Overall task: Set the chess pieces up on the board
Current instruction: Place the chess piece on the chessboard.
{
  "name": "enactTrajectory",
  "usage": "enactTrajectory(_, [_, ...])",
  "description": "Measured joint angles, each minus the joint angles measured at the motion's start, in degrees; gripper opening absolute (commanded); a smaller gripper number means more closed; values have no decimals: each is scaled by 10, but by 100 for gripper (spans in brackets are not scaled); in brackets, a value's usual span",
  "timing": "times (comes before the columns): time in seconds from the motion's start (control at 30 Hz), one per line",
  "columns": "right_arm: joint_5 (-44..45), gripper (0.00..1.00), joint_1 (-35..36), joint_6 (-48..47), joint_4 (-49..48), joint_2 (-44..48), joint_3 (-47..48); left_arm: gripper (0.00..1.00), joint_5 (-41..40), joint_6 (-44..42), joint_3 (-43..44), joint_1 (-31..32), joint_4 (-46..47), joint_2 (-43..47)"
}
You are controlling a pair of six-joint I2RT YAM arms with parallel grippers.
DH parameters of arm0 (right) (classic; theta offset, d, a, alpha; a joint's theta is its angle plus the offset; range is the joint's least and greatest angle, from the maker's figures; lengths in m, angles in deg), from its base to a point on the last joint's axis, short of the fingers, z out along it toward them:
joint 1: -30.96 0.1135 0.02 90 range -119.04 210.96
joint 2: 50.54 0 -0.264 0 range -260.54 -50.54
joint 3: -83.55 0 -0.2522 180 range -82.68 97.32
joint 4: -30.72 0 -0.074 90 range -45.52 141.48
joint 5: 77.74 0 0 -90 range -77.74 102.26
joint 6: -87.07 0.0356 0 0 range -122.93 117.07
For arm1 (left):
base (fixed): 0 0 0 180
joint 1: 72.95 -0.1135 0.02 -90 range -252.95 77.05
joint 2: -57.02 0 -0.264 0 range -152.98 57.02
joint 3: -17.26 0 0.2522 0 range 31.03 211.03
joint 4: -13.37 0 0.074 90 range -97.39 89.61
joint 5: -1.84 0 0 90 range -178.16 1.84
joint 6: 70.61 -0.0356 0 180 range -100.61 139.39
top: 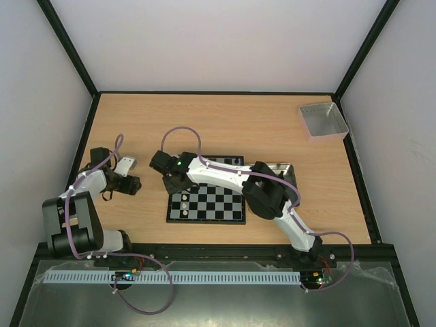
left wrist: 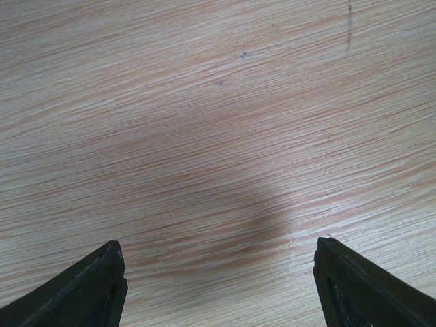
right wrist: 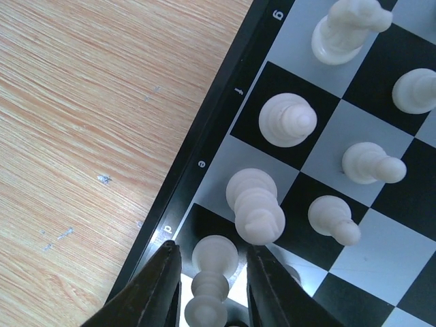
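Fingers of my right gripper (right wrist: pixel 212 248) stand parted on either side of a white piece (right wrist: pixel 208 293), which is upright on a dark square in the board's edge row. A thin strip of board shows between the piece's head and each finger, so I read these jaws as released, loose around the piece and not clamped on it. Lower down, the view is cut off and I cannot tell whether a pad brushes its base.

Just ahead of my right fingertip, a taller white piece (right wrist: pixel 257 204) stands on the next square, close beside the one between my jaws. Further ahead along the same edge row is a round-headed piece (right wrist: pixel 287 119), and beyond it a larger one (right wrist: pixel 337 27). In the second row, off to the right of my jaws, stand three smaller white pieces; the nearest (right wrist: pixel 332 218) is just past my right finger.

The board (right wrist: pixel 218 116) has a dark lettered border that runs out from under my left fingertip. Beyond that border is bare wooden table (right wrist: pixel 82 136). From above, the board lies flat under my right wrist, with white pieces at its near left corner.

My left gripper (left wrist: pixel 218 272) hangs wide open, grasping nothing. Only wood grain lies between and ahead of its fingers (left wrist: pixel 95 286). It is well to the left of the board.
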Motion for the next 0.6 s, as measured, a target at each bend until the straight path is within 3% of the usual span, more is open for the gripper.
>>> enactTrajectory(0.23, [1, 33, 0, 0, 3, 2, 0, 75, 0, 0, -4, 0, -1, 3])
enactTrajectory(0.6, [-3, 34, 0, 1, 3, 32, 0, 75, 0, 0, -6, 0, -2, 3])
